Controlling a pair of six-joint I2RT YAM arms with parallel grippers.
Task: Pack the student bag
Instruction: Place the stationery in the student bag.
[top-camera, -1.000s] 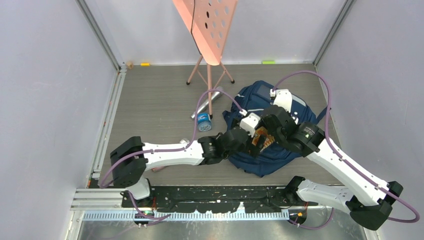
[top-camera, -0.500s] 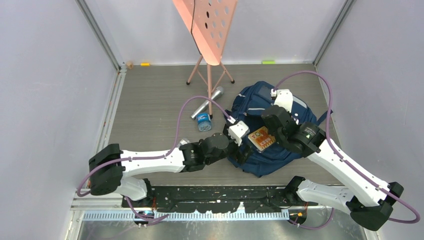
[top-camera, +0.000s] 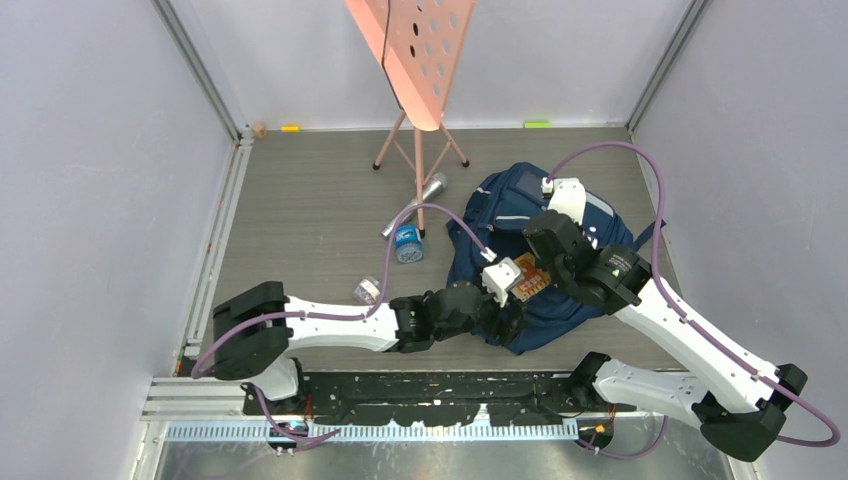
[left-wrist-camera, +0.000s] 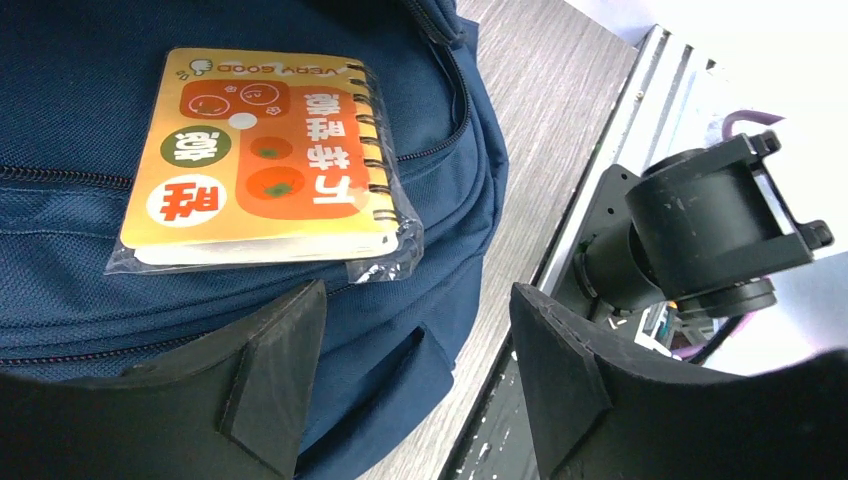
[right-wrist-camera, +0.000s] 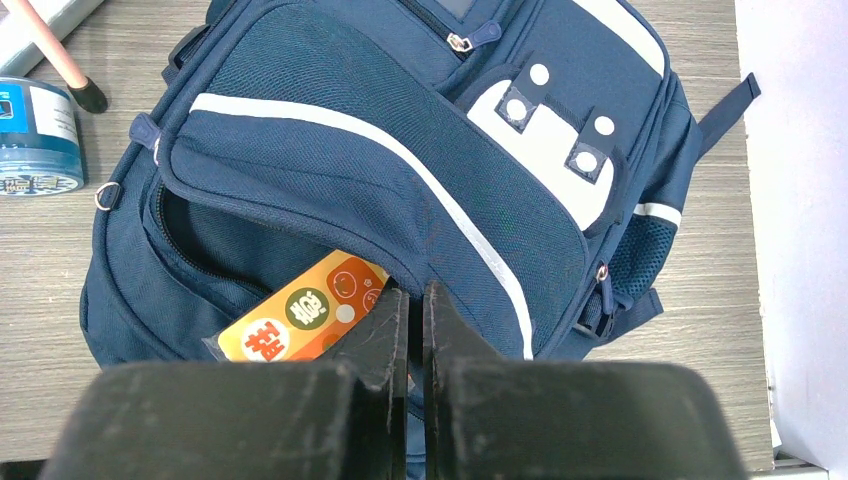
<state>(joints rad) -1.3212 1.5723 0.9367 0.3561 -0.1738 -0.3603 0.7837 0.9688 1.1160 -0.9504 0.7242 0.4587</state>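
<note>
Top external view: the left gripper (left-wrist-camera: 415, 310) has pulled back from over the student bag (top-camera: 500, 210) to its near edge, jaws apart and holding nothing. The orange spiral notebook (left-wrist-camera: 265, 160), at those jaws a second ago, now lies on the bag with one end under the front flap. The right gripper (right-wrist-camera: 417, 300) has not moved, jaws together at the flap's edge. The bag lies on the right half of the desk (top-camera: 320, 200).
</note>
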